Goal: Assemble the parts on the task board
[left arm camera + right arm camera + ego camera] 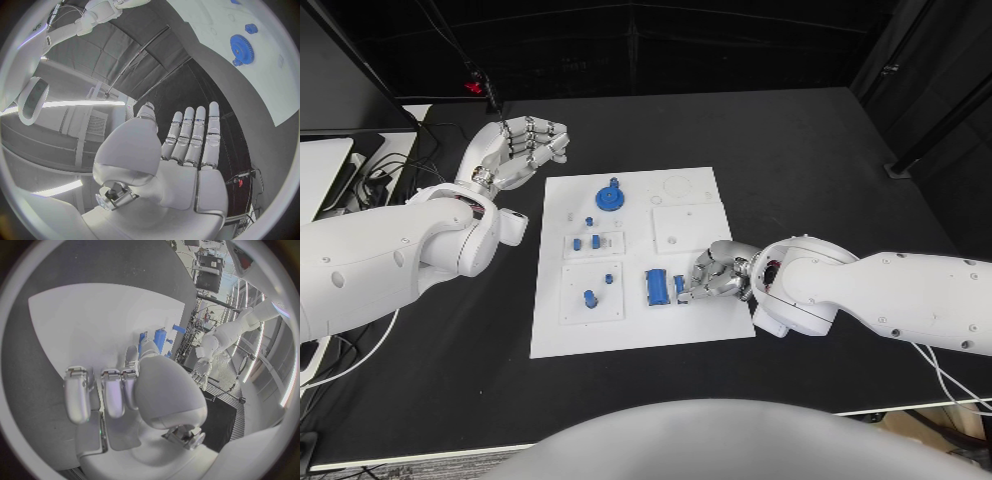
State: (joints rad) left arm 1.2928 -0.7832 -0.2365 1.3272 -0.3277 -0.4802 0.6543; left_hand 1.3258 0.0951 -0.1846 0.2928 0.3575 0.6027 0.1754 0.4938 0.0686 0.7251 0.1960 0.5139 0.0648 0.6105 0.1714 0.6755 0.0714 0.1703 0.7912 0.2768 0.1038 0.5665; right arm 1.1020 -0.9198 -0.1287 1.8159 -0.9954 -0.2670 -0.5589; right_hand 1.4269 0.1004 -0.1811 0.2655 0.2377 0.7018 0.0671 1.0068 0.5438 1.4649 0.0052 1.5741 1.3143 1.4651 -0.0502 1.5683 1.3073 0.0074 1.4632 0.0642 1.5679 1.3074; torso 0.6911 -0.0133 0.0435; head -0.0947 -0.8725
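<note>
The white task board (678, 325) lies in the middle of the black table. A blue gear (610, 196) stands in its far part, also seen as the gear (242, 47) from the left wrist. Small blue pegs (590, 297) stand in the left plates. A blue block (656, 287) sits near the board's middle. My right hand (718, 272) rests low on the board beside it, fingers curled, thumb and a finger close to a small blue piece (679, 286); the thumb (147, 352) reaches the blue pieces (157, 337). My left hand (524, 145) is raised left of the board, fingers (197, 135) straight and apart, holding nothing.
A square white plate (687, 225) and a round outline (678, 186) mark the board's right far part. Cables and a monitor edge (329, 170) sit at the table's far left. Bare black table lies right of the board.
</note>
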